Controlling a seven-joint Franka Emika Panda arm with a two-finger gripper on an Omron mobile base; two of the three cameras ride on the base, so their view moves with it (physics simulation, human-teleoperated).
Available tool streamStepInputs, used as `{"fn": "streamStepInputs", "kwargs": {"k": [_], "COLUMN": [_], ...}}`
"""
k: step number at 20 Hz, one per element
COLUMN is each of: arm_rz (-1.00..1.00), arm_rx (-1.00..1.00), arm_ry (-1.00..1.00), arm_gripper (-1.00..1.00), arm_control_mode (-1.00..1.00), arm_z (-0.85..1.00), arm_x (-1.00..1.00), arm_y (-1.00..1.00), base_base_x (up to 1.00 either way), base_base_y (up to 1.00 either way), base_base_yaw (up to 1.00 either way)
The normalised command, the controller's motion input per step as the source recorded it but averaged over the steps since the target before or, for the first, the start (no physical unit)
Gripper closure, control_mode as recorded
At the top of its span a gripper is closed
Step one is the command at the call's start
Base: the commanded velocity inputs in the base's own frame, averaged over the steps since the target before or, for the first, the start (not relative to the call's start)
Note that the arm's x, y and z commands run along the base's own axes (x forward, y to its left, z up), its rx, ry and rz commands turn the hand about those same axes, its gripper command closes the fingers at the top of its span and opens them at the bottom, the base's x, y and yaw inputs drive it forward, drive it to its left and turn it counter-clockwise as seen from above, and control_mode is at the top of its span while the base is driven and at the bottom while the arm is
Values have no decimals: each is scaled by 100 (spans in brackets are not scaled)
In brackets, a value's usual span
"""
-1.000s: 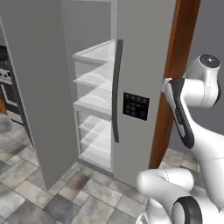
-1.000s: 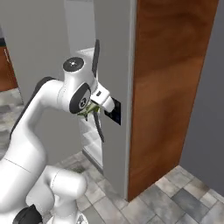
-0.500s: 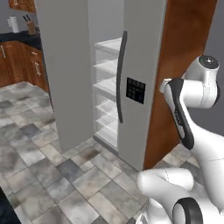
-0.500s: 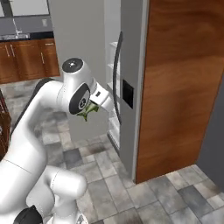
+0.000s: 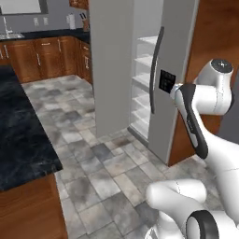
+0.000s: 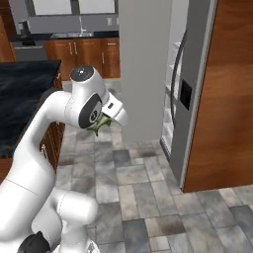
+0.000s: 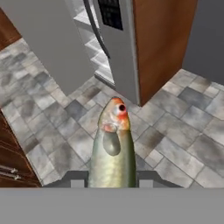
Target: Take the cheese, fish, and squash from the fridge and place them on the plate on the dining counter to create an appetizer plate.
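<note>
A: Holding anything?

B: Yes, the fish (image 7: 112,151), clamped between the fingers (image 7: 146,178). Slim olive-green body, orange-red around the head, dark eye, head pointing away from the hand. Seen in the hand view sticking up from the bottom, over the grey stone floor (image 7: 183,127).

A: Visible from the base too?

B: In the right base view, just a green scrap of fish (image 6: 100,122) poking out under the white wrist, with the gripper (image 6: 105,119) at the arm's raised end. Raised well above the floor, touching nothing else.

A: Fridge?

B: Tall and grey (image 5: 173,70), one door swung wide open, white shelves (image 5: 144,60) showing inside. Long dark curved handle (image 5: 156,70) on the closed door, with a dark dispenser panel (image 5: 167,80) just beside it. Reddish-brown wood panel (image 5: 205,42) right against the fridge's far side. In the right base view the fridge (image 6: 192,64) stands to the right, well apart from the fish.

A: And the dining counter?

B: Black, white-flecked surface (image 5: 21,135) at the left of the left base view, reddish wood side beneath. Also at the left edge of the right base view (image 6: 22,94), behind the arm. Too little of the top in sight to tell what lies on it.

A: Anything else around?

B: Floor cabinets in brown wood (image 5: 42,58) at the back, with a dark top and a sink tap (image 6: 80,23) above them.
</note>
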Motion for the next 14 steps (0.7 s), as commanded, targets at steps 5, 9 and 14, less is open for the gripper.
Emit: {"fn": "streamStepInputs", "kwargs": {"k": [5, 9, 14], "arm_rz": [0, 0, 0], "arm_rx": [0, 0, 0], "arm_ry": [0, 0, 0], "arm_gripper": [100, 100, 100], "arm_control_mode": [100, 100, 100], "arm_z": [0, 0, 0], "arm_x": [0, 0, 0], "arm_y": [0, 0, 0], "base_base_x": [-100, -54, -1], "base_base_y": [88, 100, 100], "base_base_yaw": [30, 15, 11]}}
